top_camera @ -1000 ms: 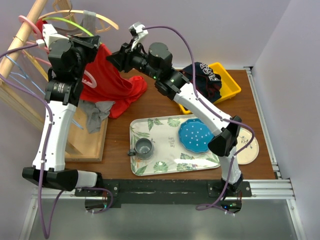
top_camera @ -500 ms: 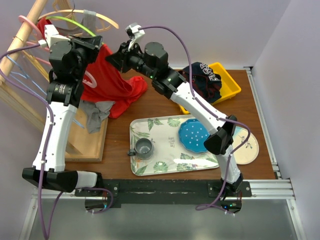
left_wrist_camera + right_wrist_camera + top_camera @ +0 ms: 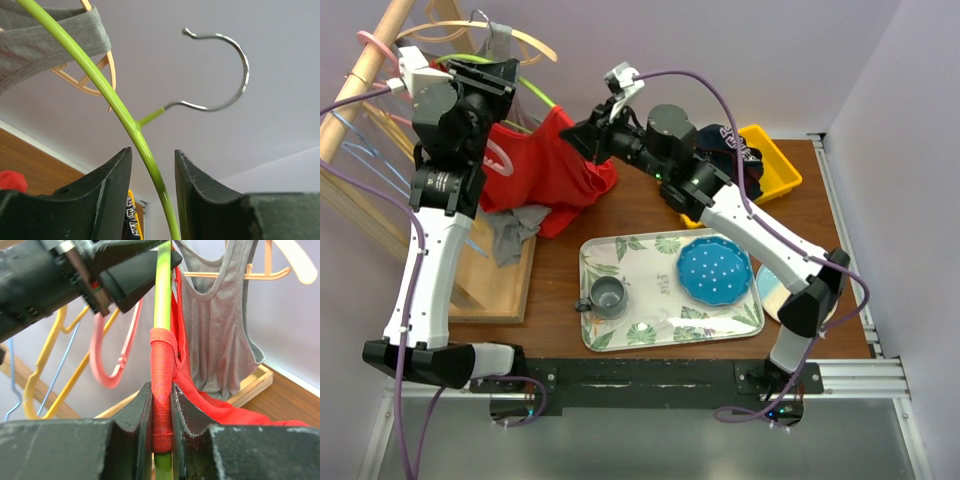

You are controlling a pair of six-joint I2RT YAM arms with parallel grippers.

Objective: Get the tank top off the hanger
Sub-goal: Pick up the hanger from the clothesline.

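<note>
Overhead view of a wooden table (image 3: pixel 650 205) with two white robot arms reaching toward its 10 o'clock corner. A wooden clothes rack (image 3: pixel 360 70) stands along the 9 o'clock edge.

The red tank top (image 3: pixel 555 165) is the brightest thing here. It is bunched and crumpled and droops from mid-air onto the table at 10 o'clock, its lower folds pooled on the wood. One shoulder strap is looped round the green hanger (image 3: pixel 535 90), so the top is not yet free.

The left gripper (image 3: pixel 150 155) is raised at 11 o'clock, apparently to steady the hanger off the rack. The thin green rod runs between its two dark fingers. A gap shows on either side at the tips, so it is not pinched.

The right gripper (image 3: pixel 161 390) reaches in from 1 o'clock. Its jaws are closed tight on the red strap where it wraps the rod, likely to slide it off the end.

The hanger's silver hook (image 3: pixel 225 75) hangs on nothing. A grey tank top (image 3: pixel 215 315) hangs behind on a wooden hanger.
</note>
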